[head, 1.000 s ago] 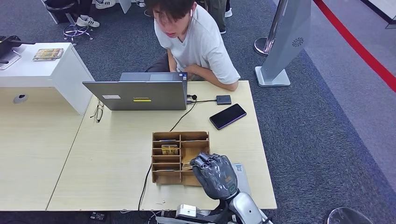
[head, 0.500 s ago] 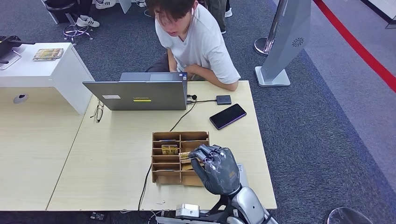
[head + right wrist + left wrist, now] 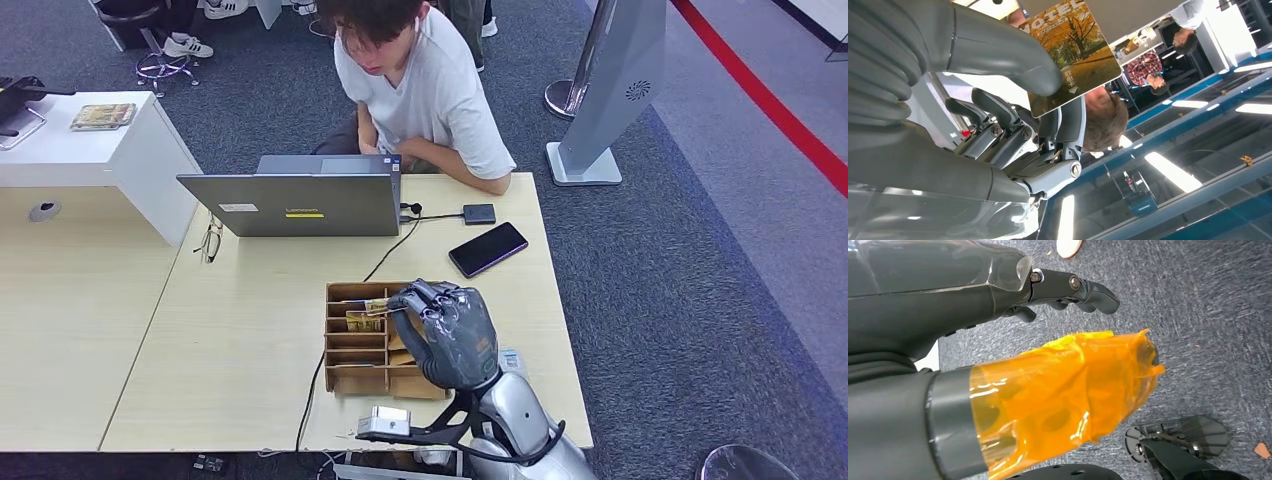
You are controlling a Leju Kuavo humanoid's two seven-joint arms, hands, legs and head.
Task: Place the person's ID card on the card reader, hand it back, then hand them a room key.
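Head view overlooks the table [image 3: 250, 330]; wrist cameras sit close behind hands.

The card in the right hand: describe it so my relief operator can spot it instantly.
Start at the wooden organizer box on the table's near edge, in front of the laptop. The right hand is over it, pinching the card between thumb and fingers. Like the yellow card in a left slot, it shows a yellow-orange autumn-tree photo headed HOTEL.

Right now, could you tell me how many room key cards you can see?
2: one card pinched in the right hand above the wooden box, one standing in a left compartment. More may be hidden under the hand.
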